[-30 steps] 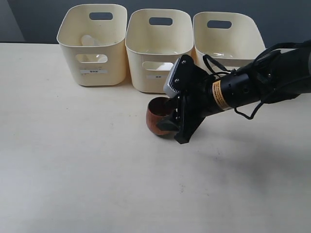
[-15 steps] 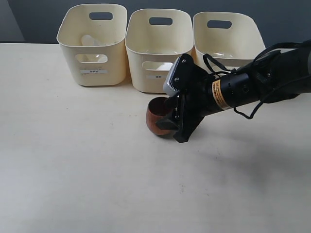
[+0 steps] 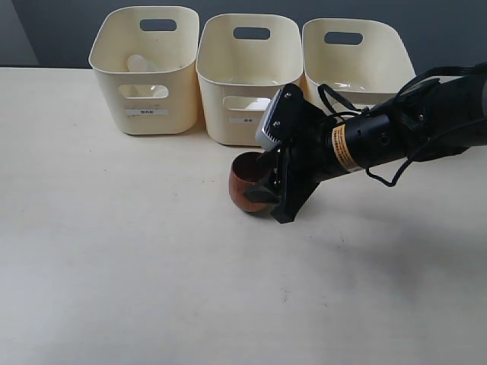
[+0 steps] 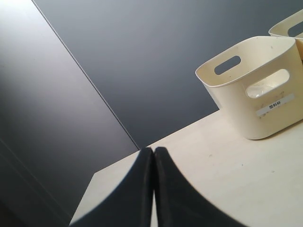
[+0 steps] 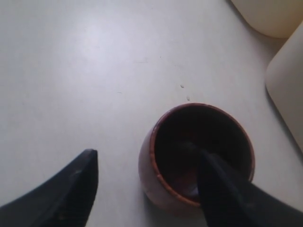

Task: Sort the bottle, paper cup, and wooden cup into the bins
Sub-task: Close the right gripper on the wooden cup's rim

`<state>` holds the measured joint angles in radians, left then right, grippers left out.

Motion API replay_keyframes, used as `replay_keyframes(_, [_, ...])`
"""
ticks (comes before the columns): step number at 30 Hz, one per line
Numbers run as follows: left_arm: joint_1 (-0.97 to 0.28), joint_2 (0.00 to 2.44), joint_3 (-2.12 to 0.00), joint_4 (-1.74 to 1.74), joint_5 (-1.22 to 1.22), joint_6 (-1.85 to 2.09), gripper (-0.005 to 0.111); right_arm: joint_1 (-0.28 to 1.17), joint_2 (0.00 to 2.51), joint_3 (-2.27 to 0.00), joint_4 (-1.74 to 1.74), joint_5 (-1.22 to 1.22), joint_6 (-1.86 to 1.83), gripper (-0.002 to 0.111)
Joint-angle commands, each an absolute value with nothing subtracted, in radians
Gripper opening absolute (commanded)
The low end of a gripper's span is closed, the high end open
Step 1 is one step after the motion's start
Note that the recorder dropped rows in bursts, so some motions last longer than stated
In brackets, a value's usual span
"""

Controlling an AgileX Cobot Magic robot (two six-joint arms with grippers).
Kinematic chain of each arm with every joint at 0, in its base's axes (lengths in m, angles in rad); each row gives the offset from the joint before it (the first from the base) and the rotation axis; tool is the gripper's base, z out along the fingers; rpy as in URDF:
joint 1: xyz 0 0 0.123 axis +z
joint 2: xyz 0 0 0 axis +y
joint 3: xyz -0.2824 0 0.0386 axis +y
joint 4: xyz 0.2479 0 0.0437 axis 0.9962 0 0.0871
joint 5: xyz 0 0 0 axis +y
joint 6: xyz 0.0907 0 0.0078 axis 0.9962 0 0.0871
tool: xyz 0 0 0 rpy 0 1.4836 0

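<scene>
The reddish-brown wooden cup (image 3: 245, 190) (image 5: 163, 187) stands upright on the table in front of the middle bin (image 3: 247, 72). My right gripper (image 3: 261, 181) (image 5: 147, 158) is open and straddles the cup's wall, with one finger (image 5: 222, 182) down inside the dark bowl and the other (image 5: 71, 189) outside it. Something pale and clear (image 3: 138, 64) lies in the left bin (image 3: 144, 114) (image 4: 246, 118); I cannot tell what it is. The bottle and paper cup do not show plainly. My left gripper (image 4: 154, 150) is shut and empty, far from the bins.
Three cream bins stand in a row along the table's back edge, the right bin (image 3: 358, 53) partly behind my right arm (image 3: 380, 137). A dark wall rises behind them. The table (image 3: 152, 266) is pale and bare in front of the cup.
</scene>
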<state>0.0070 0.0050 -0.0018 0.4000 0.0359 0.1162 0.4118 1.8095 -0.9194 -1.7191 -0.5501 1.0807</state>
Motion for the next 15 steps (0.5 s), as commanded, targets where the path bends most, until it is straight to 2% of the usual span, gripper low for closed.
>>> replay_keyframes(1, [0.007,0.0,0.0,0.395,0.029,0.113,0.0,0.41,1.811,-0.924,-1.715,-0.562,1.071,0.059])
replay_keyframes(15, [0.007,0.0,0.0,0.395,0.029,0.115,0.0,0.41,1.811,-0.924,-1.707,-0.562,1.071,0.059])
